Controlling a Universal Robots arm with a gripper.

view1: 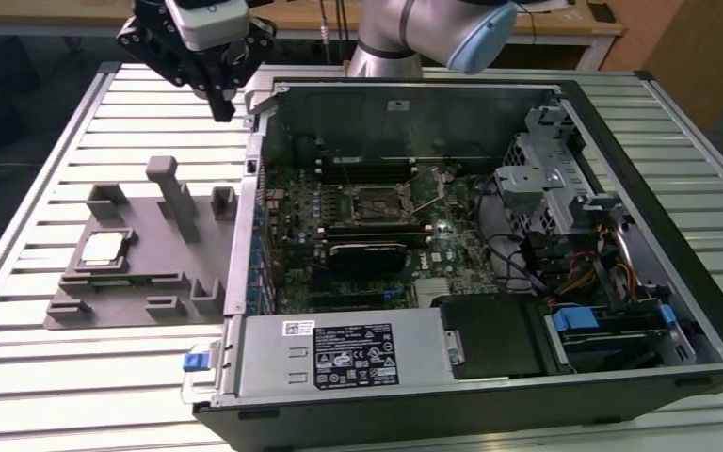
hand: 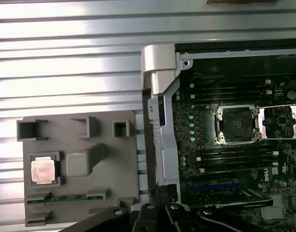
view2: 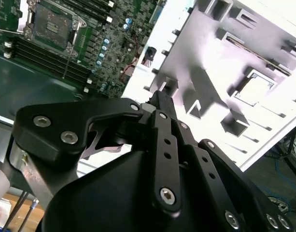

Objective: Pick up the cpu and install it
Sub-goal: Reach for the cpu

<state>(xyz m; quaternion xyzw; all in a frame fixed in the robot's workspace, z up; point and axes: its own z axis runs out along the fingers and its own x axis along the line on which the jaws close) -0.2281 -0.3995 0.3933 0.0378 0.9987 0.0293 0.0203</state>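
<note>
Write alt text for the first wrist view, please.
A small square silvery cpu sits in a recess of the grey plastic fixture tray. Beside it, an open computer case shows a green motherboard with an open socket. The black gripper hangs apart from both.

Bright indoor light, glare on the slatted table, grey tray blown out white, computer case interior darker

Showing a silver-grey arm with a pale blue joint cap, wearing a black gripper studded with silver screws.
</note>
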